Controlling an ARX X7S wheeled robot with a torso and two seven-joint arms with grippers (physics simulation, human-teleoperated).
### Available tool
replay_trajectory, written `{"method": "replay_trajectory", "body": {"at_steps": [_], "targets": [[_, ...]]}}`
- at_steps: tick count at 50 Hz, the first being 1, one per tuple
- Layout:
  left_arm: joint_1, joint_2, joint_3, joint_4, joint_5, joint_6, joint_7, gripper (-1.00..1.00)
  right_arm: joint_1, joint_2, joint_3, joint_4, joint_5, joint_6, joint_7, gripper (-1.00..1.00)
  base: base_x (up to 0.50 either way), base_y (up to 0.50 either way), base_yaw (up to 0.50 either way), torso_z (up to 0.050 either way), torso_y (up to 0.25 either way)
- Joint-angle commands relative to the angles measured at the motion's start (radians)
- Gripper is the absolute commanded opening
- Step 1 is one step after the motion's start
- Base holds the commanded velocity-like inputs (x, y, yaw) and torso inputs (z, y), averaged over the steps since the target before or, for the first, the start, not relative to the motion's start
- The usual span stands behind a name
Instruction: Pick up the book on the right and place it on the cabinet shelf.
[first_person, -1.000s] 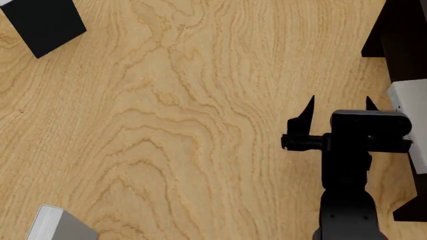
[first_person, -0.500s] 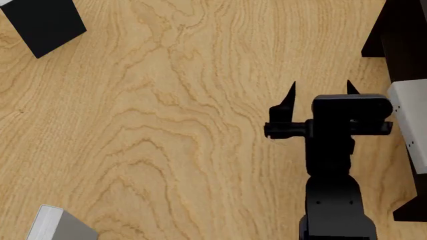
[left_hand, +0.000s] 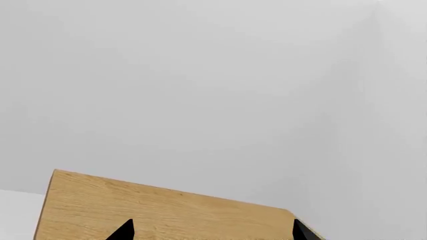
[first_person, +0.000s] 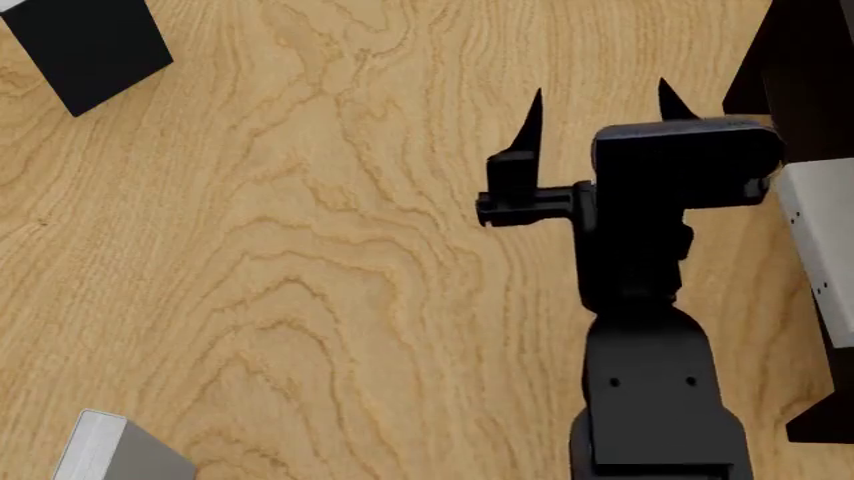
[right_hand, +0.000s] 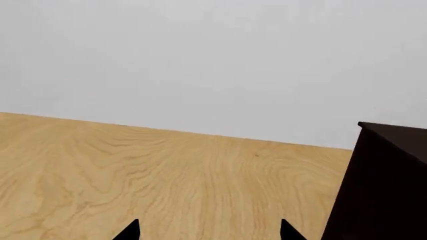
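Observation:
The light grey book (first_person: 817, 250) lies at the right edge of the head view, between two dark parts of the cabinet shelf (first_person: 801, 60). My right gripper (first_person: 601, 95) hangs open and empty over the wooden table, left of the book and apart from it. In the right wrist view its fingertips (right_hand: 130, 231) stand wide apart over bare wood, with the dark cabinet (right_hand: 387, 180) beside them. The left gripper (left_hand: 212, 231) shows only in the left wrist view, open, over the table's far edge, with nothing between its tips.
A black book (first_person: 87, 45) lies at the table's far left corner. A look-alike grey book (first_person: 114, 450) sits at the near left. The wooden table (first_person: 334, 250) spans the middle. Another dark cabinet part (first_person: 825, 420) shows at the near right.
My right arm has moved forward and to the left across the table, away from the grey book, with its jaws still open. The books have not moved.

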Motion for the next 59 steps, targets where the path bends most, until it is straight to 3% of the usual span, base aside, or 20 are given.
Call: {"method": "replay_trajectory", "body": {"at_steps": [1, 15, 28, 36, 47, 53, 59], "targets": [[0.0, -0.001, 0.001, 0.003, 0.007, -0.005, -0.002, 1.0, -0.066, 0.008, 0.017, -0.394, 0.049, 0.233, 0.002, 1.0, 0.0, 0.0, 0.0, 0.0, 0.0], [0.003, -0.007, 0.011, 0.018, 0.055, -0.022, -0.007, 1.0, -0.178, 0.016, 0.072, -0.84, 0.148, 0.47, 0.032, 1.0, 0.0, 0.0, 0.0, 0.0, 0.0], [0.005, -0.014, 0.018, 0.01, 0.09, -0.019, 0.007, 1.0, -0.48, 0.019, 0.116, -1.098, 0.197, 0.39, 0.045, 1.0, 0.0, 0.0, 0.0, 0.0, 0.0], [0.025, -0.052, 0.089, 0.042, 0.162, -0.033, 0.082, 1.0, -0.631, 0.015, 0.132, -1.144, 0.208, 0.3, 0.048, 1.0, 0.0, 0.0, 0.0, 0.0, 0.0], [0.018, -0.069, 0.148, 0.092, 0.275, -0.135, 0.081, 1.0, -0.757, 0.013, 0.13, -1.113, 0.206, 0.204, 0.056, 1.0, 0.0, 0.0, 0.0, 0.0, -0.001], [0.016, -0.182, 0.308, 0.143, 0.325, -0.299, 0.191, 1.0, -0.773, 0.018, 0.134, -1.095, 0.241, 0.212, 0.057, 1.0, 0.0, 0.0, 0.0, 0.0, 0.0], [0.011, -0.222, 0.39, 0.159, 0.372, -0.369, 0.246, 1.0, -0.789, 0.027, 0.078, -1.043, 0.202, 0.209, 0.056, 1.0, 0.0, 0.0, 0.0, 0.0, 0.0]]}}
